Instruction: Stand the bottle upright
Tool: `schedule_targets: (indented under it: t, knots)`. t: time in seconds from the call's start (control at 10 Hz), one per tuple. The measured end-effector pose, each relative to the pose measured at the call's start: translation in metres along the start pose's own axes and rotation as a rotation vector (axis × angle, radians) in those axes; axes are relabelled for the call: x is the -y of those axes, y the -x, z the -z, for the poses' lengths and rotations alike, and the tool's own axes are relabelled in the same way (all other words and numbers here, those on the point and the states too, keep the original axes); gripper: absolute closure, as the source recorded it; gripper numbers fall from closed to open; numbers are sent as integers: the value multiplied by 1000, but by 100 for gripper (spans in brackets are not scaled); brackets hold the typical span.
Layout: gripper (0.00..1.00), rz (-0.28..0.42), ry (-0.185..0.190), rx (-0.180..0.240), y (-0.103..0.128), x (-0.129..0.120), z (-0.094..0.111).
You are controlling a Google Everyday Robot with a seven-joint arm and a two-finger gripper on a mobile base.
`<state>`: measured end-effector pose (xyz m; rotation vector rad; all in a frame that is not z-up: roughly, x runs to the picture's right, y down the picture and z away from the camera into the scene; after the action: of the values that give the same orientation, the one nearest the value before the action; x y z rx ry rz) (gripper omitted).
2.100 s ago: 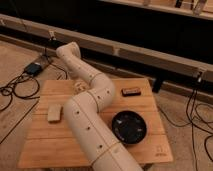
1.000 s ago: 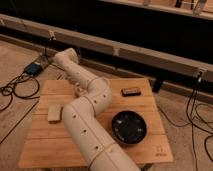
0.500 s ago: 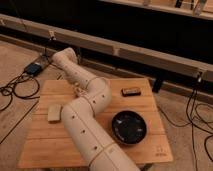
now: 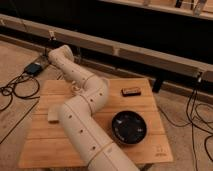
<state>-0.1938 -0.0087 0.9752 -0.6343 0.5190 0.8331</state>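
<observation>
My white arm (image 4: 82, 107) rises from the front edge of the wooden table (image 4: 150, 107), bends at an elbow over the table's middle and runs to the back left. My gripper (image 4: 75, 90) sits under the forearm at the table's back left and is mostly hidden by the arm; only a small pale bit shows there. The bottle is hidden from view; I cannot tell if that pale bit belongs to it.
A flat pale block (image 4: 52, 116) lies at the table's left. A black round dish (image 4: 128, 127) sits at the front right. A small dark flat object (image 4: 131, 91) lies at the back right. Cables and a blue box (image 4: 34, 68) lie on the floor to the left.
The arm's far link dropped slightly and swung a little left about two seconds ago. In the last second it has kept moving slowly. The block, dish and dark object stay put.
</observation>
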Motion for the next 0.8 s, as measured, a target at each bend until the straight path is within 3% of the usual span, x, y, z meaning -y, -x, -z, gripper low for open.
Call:
schedule_targets:
  t: [0.3, 0.8]
  knots:
    - [100, 14, -19, 43, 10, -5, 20]
    - [100, 50, -39, 212, 37, -34, 66]
